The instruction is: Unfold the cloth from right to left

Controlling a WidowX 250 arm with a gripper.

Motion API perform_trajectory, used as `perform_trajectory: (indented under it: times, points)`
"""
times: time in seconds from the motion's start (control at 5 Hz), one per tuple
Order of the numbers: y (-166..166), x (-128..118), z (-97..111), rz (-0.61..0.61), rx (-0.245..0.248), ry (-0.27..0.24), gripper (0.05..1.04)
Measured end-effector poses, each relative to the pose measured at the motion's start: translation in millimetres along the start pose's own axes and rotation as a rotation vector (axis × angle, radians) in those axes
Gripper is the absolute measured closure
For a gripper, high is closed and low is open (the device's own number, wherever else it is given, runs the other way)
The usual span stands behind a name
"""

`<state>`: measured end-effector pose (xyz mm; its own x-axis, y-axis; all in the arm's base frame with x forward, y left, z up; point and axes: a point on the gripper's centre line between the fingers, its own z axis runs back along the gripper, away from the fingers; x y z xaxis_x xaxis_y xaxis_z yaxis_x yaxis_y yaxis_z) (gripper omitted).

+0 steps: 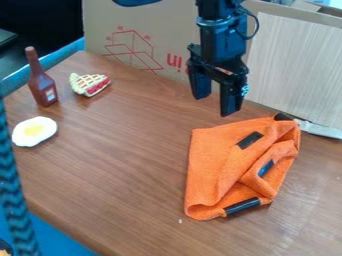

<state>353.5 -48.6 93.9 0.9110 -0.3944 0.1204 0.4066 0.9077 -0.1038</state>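
"So, where is the cloth (210,160) placed in relation to the gripper (215,104)?"

"Orange, folded and rumpled, it is laid on the brown table (120,165), right of centre. It is set to the near side of the gripper and somewhat to its right. Its longer axis is slanted from the far right corner to the near left one."

"And how are the jaws held?"

"Well apart, pointed down, with nothing gripped. One finger is placed far and left, the other near and right. No touch with the cloth is seen."

"What is asked of the next move?"

"Judged from the folds, the loose layers are bunched along the right side, where dark strips (265,168) are set. A shift right and nearer, then a lowering, seems to be called for, so that a top layer can be pinched and drawn left. Two layers might be caught together by mistake."

"Are any containers shown?"

"At the far left a brown bottle (42,85) is stood upright; its contents cannot be told. Along the far edge, cardboard (153,50) marked in red is propped; whether a box is formed by it cannot be told."
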Motion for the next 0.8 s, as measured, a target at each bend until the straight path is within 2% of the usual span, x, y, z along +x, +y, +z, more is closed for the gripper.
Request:
perform_trajectory:
  times: [0.2,0.4,0.6,0.8]
  points:
    - [2,-3,-11,0.012,-0.005,0.029,0.084]
    - [7,-1,-21,0.022,0.077,0.002,0.084]
    - [6,-2,-34,0.006,0.097,-0.039,0.084]
    - [5,4,-44,-0.071,0.080,-0.136,0.084]
